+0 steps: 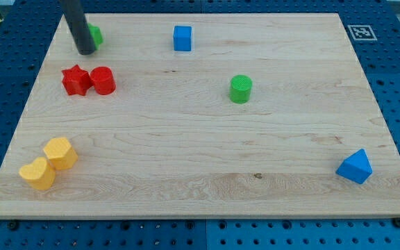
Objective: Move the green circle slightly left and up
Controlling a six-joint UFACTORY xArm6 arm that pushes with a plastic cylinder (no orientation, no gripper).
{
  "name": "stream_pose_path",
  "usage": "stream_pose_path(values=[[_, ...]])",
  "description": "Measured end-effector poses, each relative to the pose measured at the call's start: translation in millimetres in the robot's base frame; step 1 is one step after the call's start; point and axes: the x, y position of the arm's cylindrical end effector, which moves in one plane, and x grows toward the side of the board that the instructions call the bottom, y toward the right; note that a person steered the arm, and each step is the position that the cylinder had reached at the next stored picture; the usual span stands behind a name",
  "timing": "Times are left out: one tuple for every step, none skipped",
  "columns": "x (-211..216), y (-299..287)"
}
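Note:
The green circle (240, 89) is a short green cylinder standing right of the board's middle, in the upper half. My tip (87, 51) is far to the view's left of it, near the top left corner of the wooden board (186, 160). The rod covers most of a second green block (96, 35) there, whose shape I cannot make out. The tip is just behind the red star (76, 80).
A red cylinder (103, 80) touches the red star on its right. A blue cube (182, 37) sits at the top centre. Two yellow blocks (60, 153) (37, 173) lie at the bottom left. A blue triangular block (355, 167) is at the bottom right.

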Motion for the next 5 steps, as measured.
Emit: stream_pose_path(values=[[-4.6,-3.9],[-25.0,-3.9],[-48.2,-3.8],[-48.2,-2.9],[0.3,41.0]])
